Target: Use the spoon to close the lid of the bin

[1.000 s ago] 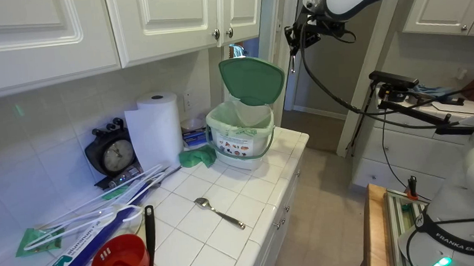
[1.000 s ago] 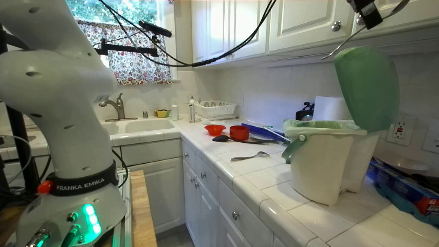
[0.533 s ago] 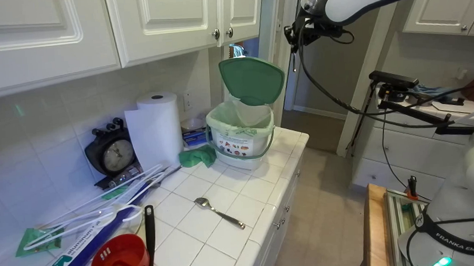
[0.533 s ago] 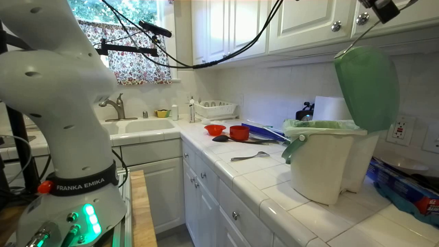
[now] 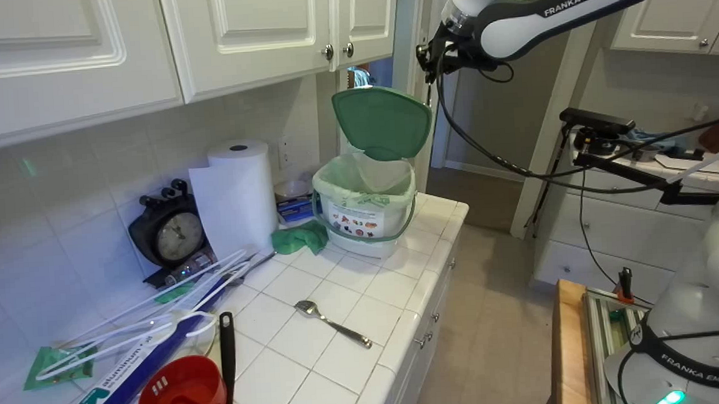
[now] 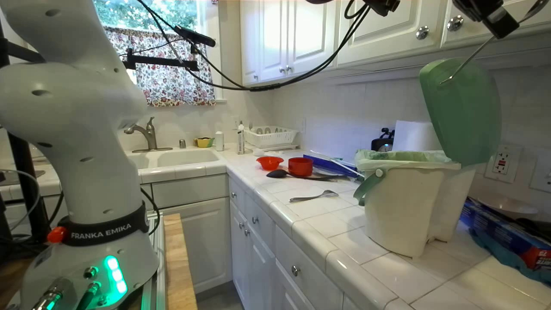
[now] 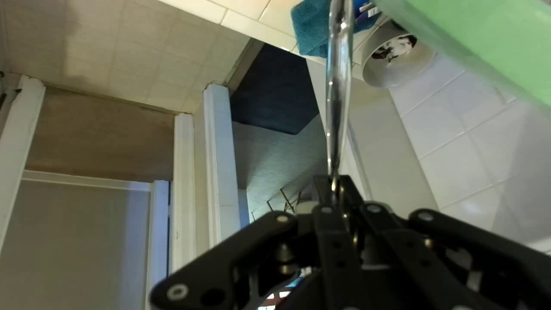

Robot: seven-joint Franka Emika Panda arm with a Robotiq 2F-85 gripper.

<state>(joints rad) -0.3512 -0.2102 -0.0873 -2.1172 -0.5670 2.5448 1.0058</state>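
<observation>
The white bin (image 5: 360, 220) stands on the tiled counter; it also shows in an exterior view (image 6: 400, 206). Its green lid (image 5: 383, 122) stands open, upright and leaning back; its back faces an exterior view (image 6: 467, 120), and part fills the wrist view's top right (image 7: 495, 34). My gripper (image 7: 336, 186) is shut on a metal spoon (image 7: 338, 86). In an exterior view the gripper (image 6: 499, 23) is above the lid. The spoon's thin end (image 6: 469, 60) points down across the lid's back; its wide end (image 6: 536, 10) sticks out above. I cannot tell whether it touches the lid.
White wall cabinets (image 6: 387, 30) hang close to the gripper. A paper-towel roll (image 5: 243, 190), a clock (image 5: 171, 232), hangers (image 5: 130, 334) and a red cup (image 5: 181, 394) stand or lie along the counter. A metal utensil (image 5: 336, 325) lies before the bin. Cables (image 6: 280, 84) hang off the arm.
My gripper with the spoon has moved toward the lid. The spoon's lower end has gone from beside the lid to overlapping its back. The lid and bin have not moved.
</observation>
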